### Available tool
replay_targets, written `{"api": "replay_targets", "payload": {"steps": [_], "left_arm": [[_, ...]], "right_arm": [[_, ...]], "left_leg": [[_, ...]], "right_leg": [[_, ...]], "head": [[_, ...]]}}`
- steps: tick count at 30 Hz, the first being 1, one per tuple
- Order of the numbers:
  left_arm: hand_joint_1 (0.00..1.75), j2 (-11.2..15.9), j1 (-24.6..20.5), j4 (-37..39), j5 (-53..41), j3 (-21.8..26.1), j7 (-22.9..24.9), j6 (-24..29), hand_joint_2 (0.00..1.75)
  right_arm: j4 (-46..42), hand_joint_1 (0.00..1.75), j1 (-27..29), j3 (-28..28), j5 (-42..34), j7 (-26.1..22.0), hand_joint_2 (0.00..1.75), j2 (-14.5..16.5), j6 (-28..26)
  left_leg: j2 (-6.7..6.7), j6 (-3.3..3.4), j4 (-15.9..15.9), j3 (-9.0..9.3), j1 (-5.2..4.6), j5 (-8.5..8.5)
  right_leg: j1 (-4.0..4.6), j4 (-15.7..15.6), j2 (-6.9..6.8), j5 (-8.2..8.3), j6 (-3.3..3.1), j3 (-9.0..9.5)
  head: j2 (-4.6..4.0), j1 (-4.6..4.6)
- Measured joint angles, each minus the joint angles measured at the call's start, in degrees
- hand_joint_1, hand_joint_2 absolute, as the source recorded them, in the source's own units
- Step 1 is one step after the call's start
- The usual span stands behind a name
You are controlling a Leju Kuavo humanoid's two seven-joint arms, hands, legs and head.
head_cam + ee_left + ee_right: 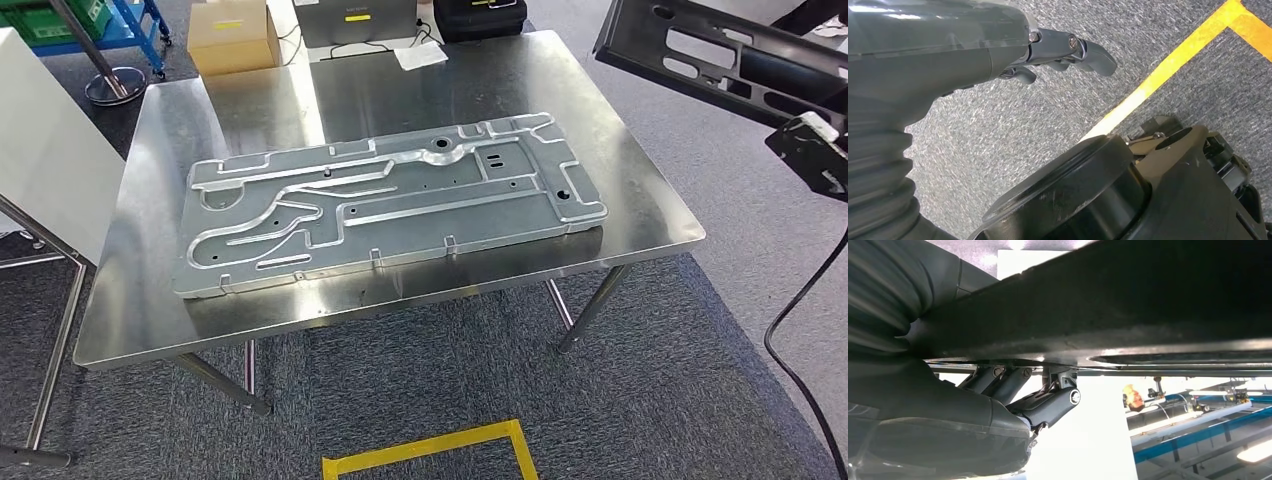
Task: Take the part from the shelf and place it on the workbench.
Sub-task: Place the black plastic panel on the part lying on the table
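— How far along are you?
— My left hand point(1068, 52) hangs empty, fingers extended. Mid-frame, the workbench point(640, 190) already carries a silver panel point(390, 205).
— And the part?
— The black part point(720, 55), upper right, is gripped from below by my right hand point(1038, 395); placing remains.

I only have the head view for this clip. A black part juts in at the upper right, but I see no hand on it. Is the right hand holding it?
Observer: Yes. In the right wrist view the right hand holds the black part from below, its fingers up against the part's edge.
Operator: And the left hand?
Observer: The left wrist view shows the left hand holding nothing, fingers extended, above grey carpet crossed by a yellow tape line.
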Motion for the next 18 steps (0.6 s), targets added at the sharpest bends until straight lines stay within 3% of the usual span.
{"api": "replay_targets", "payload": {"steps": [18], "left_arm": [[0.0, 0.0, 0.0, 0.0, -0.01, -0.02, 0.0, 0.0, 1.75]], "right_arm": [[0.0, 1.75, -0.25, 0.0, 0.0, 0.0, 1.75, -0.02, 0.0]], "left_leg": [[0.02, 0.0, 0.0, 0.08, 0.0, 0.0]], "right_leg": [[0.0, 0.0, 0.02, 0.0, 0.0, 0.08]], "head": [[0.0, 0.0]]}}
